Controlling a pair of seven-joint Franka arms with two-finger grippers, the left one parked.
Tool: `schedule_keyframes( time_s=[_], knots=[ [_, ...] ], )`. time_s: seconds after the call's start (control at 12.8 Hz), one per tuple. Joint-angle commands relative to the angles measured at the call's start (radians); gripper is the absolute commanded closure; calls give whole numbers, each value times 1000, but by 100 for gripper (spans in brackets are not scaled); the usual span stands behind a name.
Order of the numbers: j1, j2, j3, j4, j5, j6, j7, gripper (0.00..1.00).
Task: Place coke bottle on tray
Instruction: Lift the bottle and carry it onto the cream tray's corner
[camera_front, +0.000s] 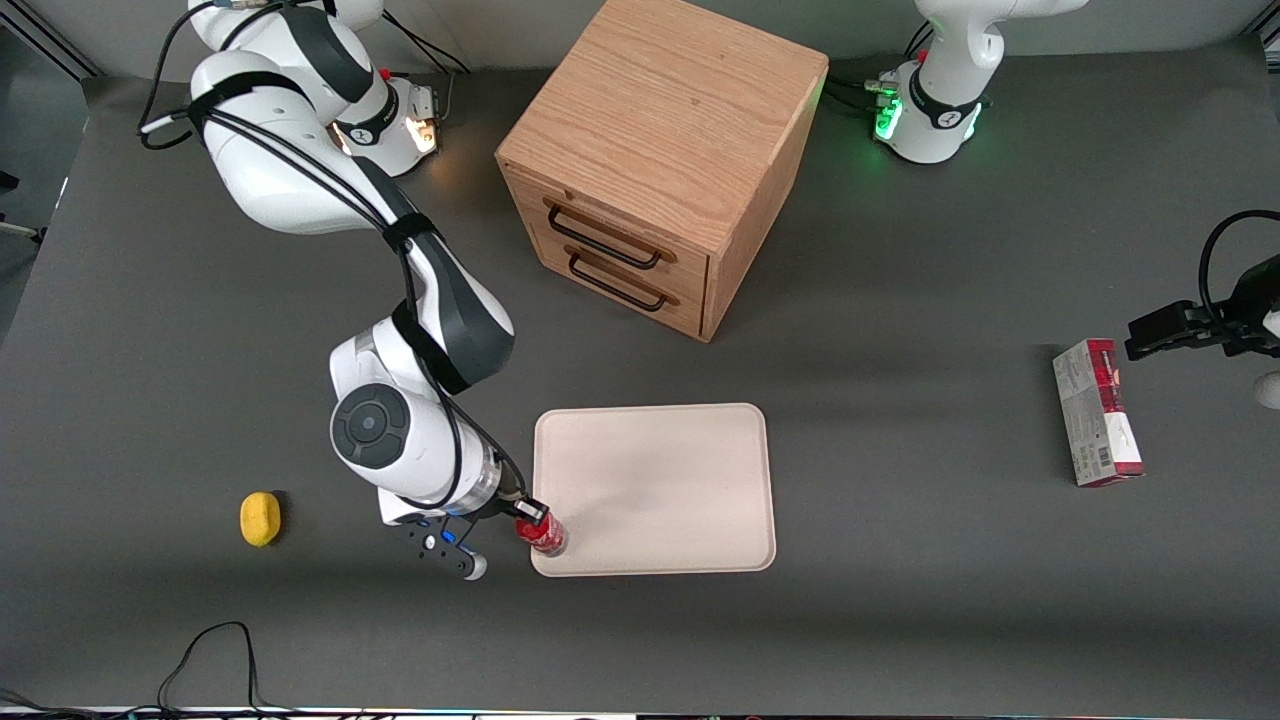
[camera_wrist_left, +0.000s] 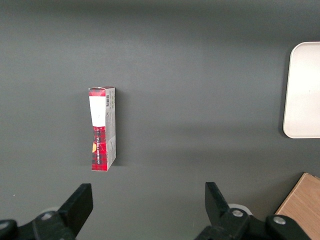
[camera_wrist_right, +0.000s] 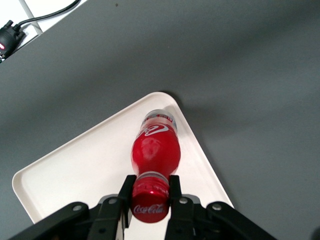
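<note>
- The right arm's gripper (camera_front: 530, 518) hangs over the corner of the tray (camera_front: 660, 480) that is nearest the front camera, toward the working arm's end of the table.
- Its two fingers (camera_wrist_right: 126, 192) are clamped on the red cap of the coke bottle (camera_wrist_right: 155, 150).
- The bottle is red with white lettering and a clear base; it stands over the tray's corner, just inside the rim. Whether its base touches the tray surface is not clear.
- The tray is cream-white, flat and rectangular, with rounded corners and a low rim.
- A wooden drawer box (camera_front: 665, 160) with two dark handles stands farther from the front camera than the tray.
- A small yellow lemon-like object (camera_front: 260, 519) lies on the grey table (camera_front: 900, 600) beside the working arm.
- A red-and-grey carton (camera_front: 1097, 412) lies toward the parked arm's end.
</note>
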Motion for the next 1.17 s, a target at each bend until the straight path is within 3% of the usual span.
schedule_keyframes(
  time_s=[0.0, 0.62, 0.78, 0.86, 1.09],
  knots=[
    [42, 24, -26, 47, -29, 6, 40, 100],
    [51, 28, -34, 44, -29, 6, 39, 100],
    [60, 28, -35, 40, -54, 6, 37, 4],
    [66, 28, -34, 38, -96, 6, 38, 0],
    [66, 31, -34, 38, -100, 6, 40, 0]
  ],
)
